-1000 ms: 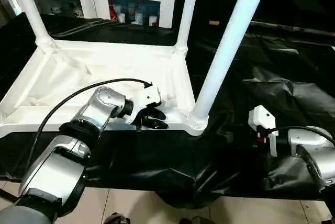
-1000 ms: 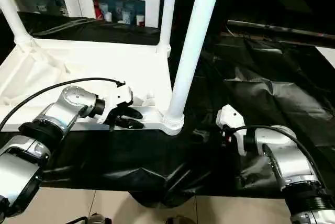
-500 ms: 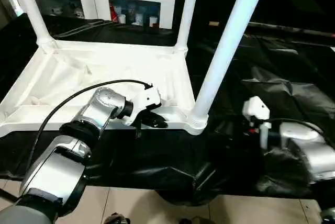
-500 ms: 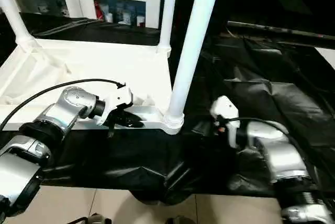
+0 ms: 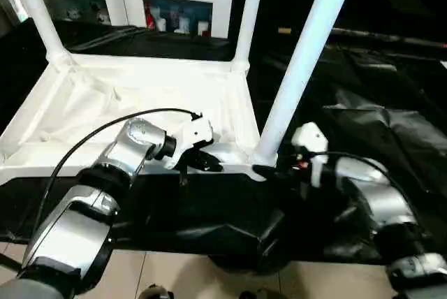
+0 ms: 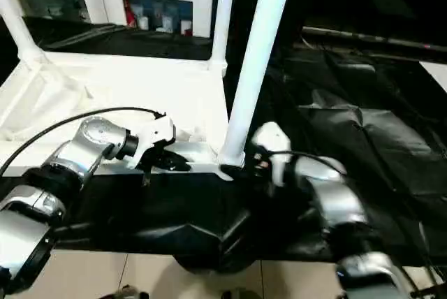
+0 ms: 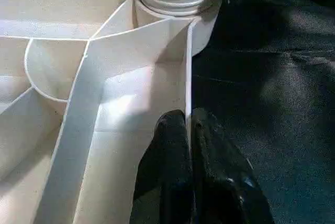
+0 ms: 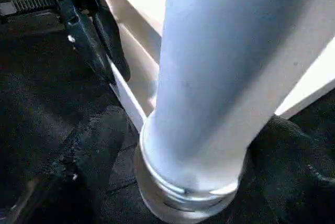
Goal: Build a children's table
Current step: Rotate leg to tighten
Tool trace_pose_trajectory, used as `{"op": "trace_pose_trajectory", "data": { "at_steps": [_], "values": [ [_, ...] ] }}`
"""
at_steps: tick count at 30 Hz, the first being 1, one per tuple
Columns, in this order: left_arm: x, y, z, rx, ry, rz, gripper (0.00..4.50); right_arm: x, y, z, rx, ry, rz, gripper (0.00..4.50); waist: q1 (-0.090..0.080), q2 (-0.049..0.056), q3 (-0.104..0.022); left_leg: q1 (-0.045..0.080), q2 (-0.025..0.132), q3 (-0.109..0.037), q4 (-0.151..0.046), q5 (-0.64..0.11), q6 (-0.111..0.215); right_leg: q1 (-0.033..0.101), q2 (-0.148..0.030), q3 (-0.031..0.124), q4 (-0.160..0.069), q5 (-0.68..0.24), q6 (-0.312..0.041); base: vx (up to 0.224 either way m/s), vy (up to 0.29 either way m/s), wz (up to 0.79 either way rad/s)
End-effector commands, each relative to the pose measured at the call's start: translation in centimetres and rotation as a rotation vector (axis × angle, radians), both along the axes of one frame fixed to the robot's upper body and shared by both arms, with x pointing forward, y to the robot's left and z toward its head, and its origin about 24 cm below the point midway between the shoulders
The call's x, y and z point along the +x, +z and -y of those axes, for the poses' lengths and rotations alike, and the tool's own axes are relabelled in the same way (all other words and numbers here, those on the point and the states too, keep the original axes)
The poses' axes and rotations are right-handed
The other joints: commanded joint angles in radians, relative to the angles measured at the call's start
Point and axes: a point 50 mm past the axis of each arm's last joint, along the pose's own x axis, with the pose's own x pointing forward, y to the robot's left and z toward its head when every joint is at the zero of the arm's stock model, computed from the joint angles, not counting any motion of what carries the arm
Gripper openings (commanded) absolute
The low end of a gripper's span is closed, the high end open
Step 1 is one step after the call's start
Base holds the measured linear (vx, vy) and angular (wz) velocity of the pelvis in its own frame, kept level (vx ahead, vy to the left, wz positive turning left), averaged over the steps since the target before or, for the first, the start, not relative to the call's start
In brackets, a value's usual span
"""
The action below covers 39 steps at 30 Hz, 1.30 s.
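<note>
The upturned tabletop (image 5: 133,96) lies on the black-draped work table (image 5: 377,103), and three legs are seen standing in its corner sockets. The near leg (image 5: 297,68), taken here as the landmark, rises from the socket at the tabletop's near corner. Just beside that leg, the near rim of the tabletop is pinched between the two black fingers of the left gripper (image 7: 189,130), one inside the wall and one outside. The right gripper (image 5: 269,170) is placed at the foot of the leg, its fingers spread on either side of the ribbed base. The step in hand is judged to be the seating or tightening of this leg; it would best be done with the rim held firmly and the leg kept upright. Compared with a second ago, the right gripper has been brought across the drape to the leg, while the left grip is unchanged.
</note>
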Motion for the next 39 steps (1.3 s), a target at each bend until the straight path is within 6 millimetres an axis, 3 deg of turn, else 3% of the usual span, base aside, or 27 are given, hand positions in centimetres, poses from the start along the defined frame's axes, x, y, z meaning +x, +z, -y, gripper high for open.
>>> {"op": "trace_pose_trajectory", "data": {
  "at_steps": [1,9,15,19,20,22,25,26,28,29,33,35,39],
  "values": [
    [-0.6,-1.2,-0.3,-0.017,0.034,-0.054,0.0,0.3,0.1,0.1,-0.008,0.001,0.006,3.58,0.002,-0.008,-0.069,0.006,0.024,-0.01,-0.073,-0.232,0.039,0.051,-0.055,0.04,-0.077,-0.3,-0.194,0.0,0.0,0.0],
    [-0.7,-1.3,-0.4,-0.021,0.047,-0.056,0.0,0.3,-0.2,0.0,0.022,0.008,-0.01,2.96,0.002,-0.003,-0.07,0.006,0.024,-0.008,-0.073,-0.218,0.047,0.05,-0.054,0.042,-0.072,-0.269,-0.205,0.0,0.0,0.0],
    [-0.4,-1.4,0.1,-0.051,0.116,-0.039,0.0,0.3,-1.1,-0.6,0.042,-0.06,-0.024,2.67,0.0,-0.007,-0.066,0.006,0.024,-0.009,-0.074,-0.238,0.042,0.048,-0.056,0.042,-0.08,-0.339,-0.185,0.0,0.0,0.0],
    [-0.1,-2.1,2.5,-0.089,0.234,-0.01,0.0,1.0,-3.0,-1.3,0.021,-0.3,-0.053,2.65,-0.011,-0.009,-0.062,0.01,0.024,-0.01,-0.078,-0.279,0.011,0.039,-0.057,0.041,-0.09,-0.429,-0.162,0.0,0.0,0.0],
    [0.0,-2.4,4.0,-0.1,0.281,-0.002,0.0,1.5,-3.6,-1.9,0.022,-0.44,-0.081,2.64,-0.012,-0.009,-0.057,0.014,0.021,-0.012,-0.08,-0.308,0.004,0.037,-0.055,0.037,-0.096,-0.483,-0.147,0.0,0.0,0.0],
    [0.1,-2.6,5.3,-0.106,0.315,0.01,0.0,1.9,-4.0,-2.6,0.024,-0.552,-0.107,2.64,-0.02,-0.006,-0.056,0.024,0.018,-0.016,-0.079,-0.354,-0.008,0.031,-0.056,0.033,-0.109,-0.572,-0.121,0.0,0.0,0.0],
    [0.1,-2.6,7.5,-0.116,0.338,0.029,0.0,2.2,-4.2,-4.4,0.015,-0.603,-0.115,2.64,-0.026,-0.007,-0.058,0.034,0.015,-0.018,-0.076,-0.397,-0.008,0.018,-0.052,0.029,-0.124,-0.627,-0.078,0.0,0.0,0.0],
    [0.1,-2.5,8.3,-0.118,0.333,0.034,0.0,2.2,-4.1,-5.2,0.019,-0.593,-0.109,2.64,-0.025,-0.01,-0.057,0.032,0.012,-0.02,-0.076,-0.411,0.0,0.02,-0.053,0.025,-0.13,-0.65,-0.061,0.0,0.0,0.0],
    [-0.1,-2.3,9.5,-0.117,0.299,0.054,0.0,2.2,-3.8,-6.8,0.036,-0.552,-0.087,2.64,-0.028,-0.006,-0.059,0.029,0.012,-0.022,-0.079,-0.42,0.005,0.021,-0.052,0.022,-0.134,-0.658,-0.046,0.0,0.0,0.0],
    [-0.2,-2.1,9.8,-0.115,0.284,0.066,0.0,2.2,-3.4,-7.3,0.051,-0.52,-0.059,2.99,-0.028,-0.003,-0.06,0.03,0.013,-0.024,-0.08,-0.429,0.004,0.022,-0.054,0.019,-0.136,-0.663,-0.041,0.0,0.0,0.0],
    [-0.1,-2.1,9.4,-0.115,0.284,0.068,0.0,2.4,-3.2,-6.9,0.074,-0.515,-0.054,3.42,-0.028,0.0,-0.066,0.02,0.019,-0.026,-0.091,-0.401,0.011,0.032,-0.054,0.022,-0.127,-0.558,-0.069,0.0,0.0,0.0],
    [-0.2,-2.7,7.7,-0.068,0.262,0.049,0.0,2.4,-2.8,-5.4,0.069,-0.456,-0.032,3.66,-0.028,-0.004,-0.067,0.017,0.02,-0.025,-0.093,-0.399,0.019,0.036,-0.054,0.025,-0.122,-0.511,-0.093,0.0,0.0,0.0],
    [-0.6,-3.3,5.9,-0.003,0.211,0.014,0.0,2.2,-2.2,-3.5,0.052,-0.348,-0.013,3.66,-0.024,-0.006,-0.068,0.011,0.023,-0.019,-0.092,-0.356,0.041,0.042,-0.057,0.032,-0.113,-0.426,-0.131,0.0,0.0,0.0]
  ]
}}
